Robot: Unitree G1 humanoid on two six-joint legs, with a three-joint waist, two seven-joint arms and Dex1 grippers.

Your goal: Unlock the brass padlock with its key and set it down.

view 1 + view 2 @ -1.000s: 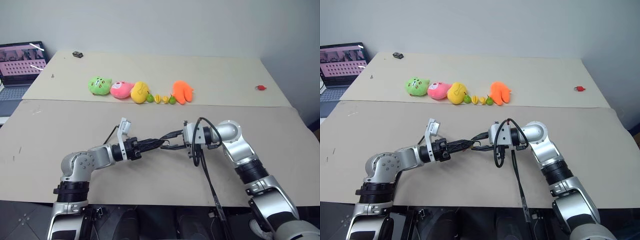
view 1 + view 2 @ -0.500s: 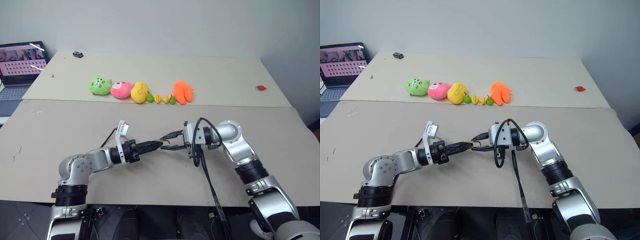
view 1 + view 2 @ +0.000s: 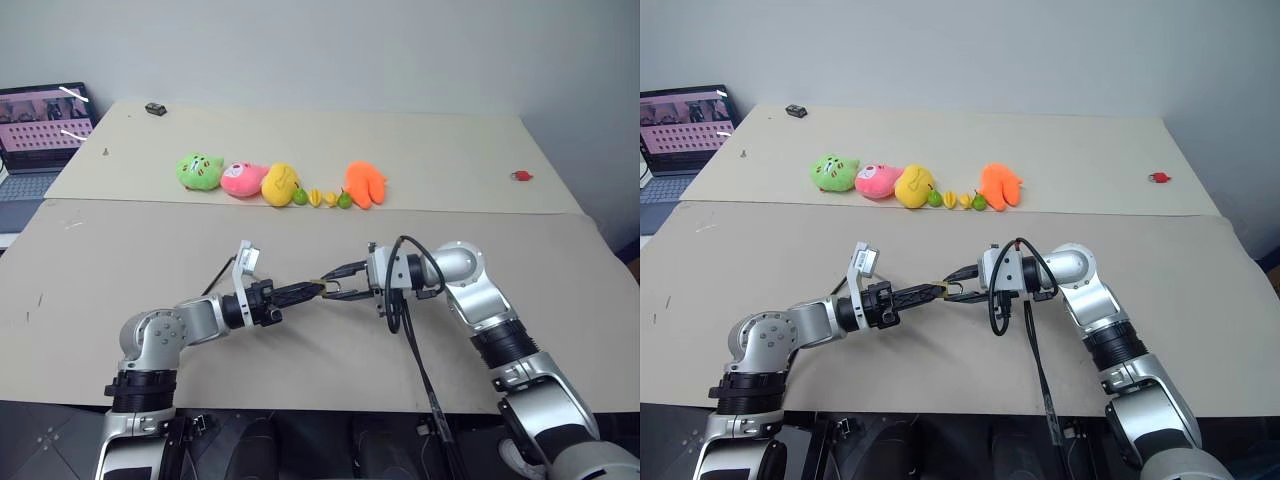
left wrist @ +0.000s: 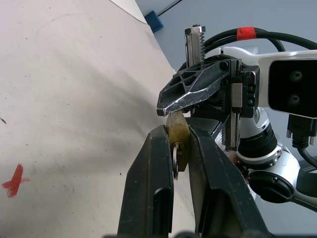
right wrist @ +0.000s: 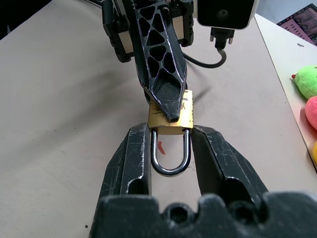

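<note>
**Ana:** Brass padlock, the tiny boxy golden one with the silvery U-shaped shackle, hangs in mid-air above the beige table, between the two arms. Who has it?

**Ben:** The right gripper does. Its two black fingers sit either side of the shackle, pinching the lock where the shackle meets the body, so the brass body points away from that gripper towards the left arm.

**Ana:** And the left gripper?

**Ben:** It comes in level from the opposite side. Its black fingers are drawn in close around the far end of the lock body, where a thin silvery metal key shows in the narrow gap between them. They look clamped on the lock body, though I cannot tell how firmly.

**Ana:** So the line that matters?

**Ben:** The lock's long axis, shackle to keyhole, runs nearly straight along both grippers, which meet nose to nose. The key lies on that same line, at the left gripper's tips. I judge the next move must be a handover: the left keeps hold of the lock, while the right opens and lets go.

**Ana:** Risk?

**Ben:** A slip if the right lets go before the left holds firmly.
</note>
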